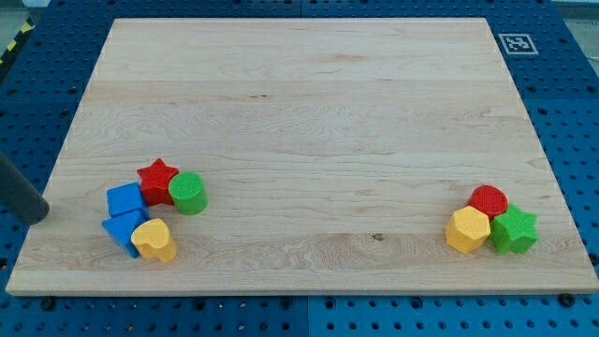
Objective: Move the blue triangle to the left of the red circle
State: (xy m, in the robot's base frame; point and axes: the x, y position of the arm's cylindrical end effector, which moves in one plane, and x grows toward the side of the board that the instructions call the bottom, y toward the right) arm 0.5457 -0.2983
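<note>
The blue triangle (122,231) lies at the view's lower left, touching a blue cube (125,199) above it and a yellow heart (154,241) to its right. The red circle (489,200) sits at the view's lower right, far from the triangle, touching a yellow hexagon (467,229) and a green star (514,230). My tip (39,216) is at the board's left edge, to the left of the blue blocks and apart from them.
A red star (157,180) and a green circle (187,193) sit just above and right of the blue cube. The wooden board (299,112) lies on a blue pegboard table. A marker tag (516,43) is past the board's top right corner.
</note>
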